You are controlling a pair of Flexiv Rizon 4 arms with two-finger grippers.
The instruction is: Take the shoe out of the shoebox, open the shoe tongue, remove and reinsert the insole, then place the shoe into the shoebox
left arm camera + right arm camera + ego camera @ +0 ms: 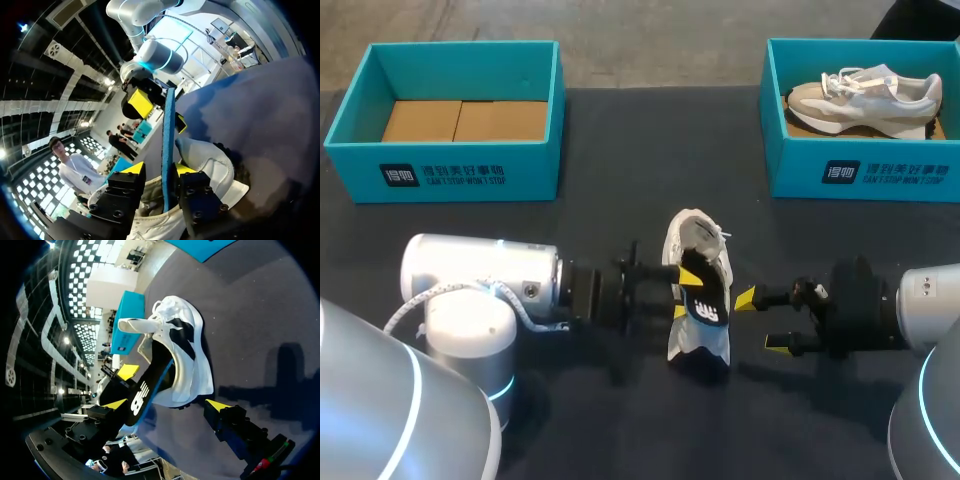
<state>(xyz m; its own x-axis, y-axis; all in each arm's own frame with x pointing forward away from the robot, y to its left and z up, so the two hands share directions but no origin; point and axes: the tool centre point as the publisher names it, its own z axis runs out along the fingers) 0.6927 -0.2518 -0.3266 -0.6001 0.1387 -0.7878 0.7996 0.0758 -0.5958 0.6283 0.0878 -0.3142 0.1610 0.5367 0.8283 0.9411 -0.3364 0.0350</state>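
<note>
shoe [695, 238] out of box, mid-worktop | insole [708, 303] poking half out | left pincer [685, 292] fingers apart around insole, doesn't look clamped | right pincer [762, 322] wide open, empty, just right of shoe | left: finish insole, rebox

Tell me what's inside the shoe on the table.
A dark insole sticks partly out of the shoe, with the left gripper astride it. Its lower end and the shoe's inside are hidden.
</note>
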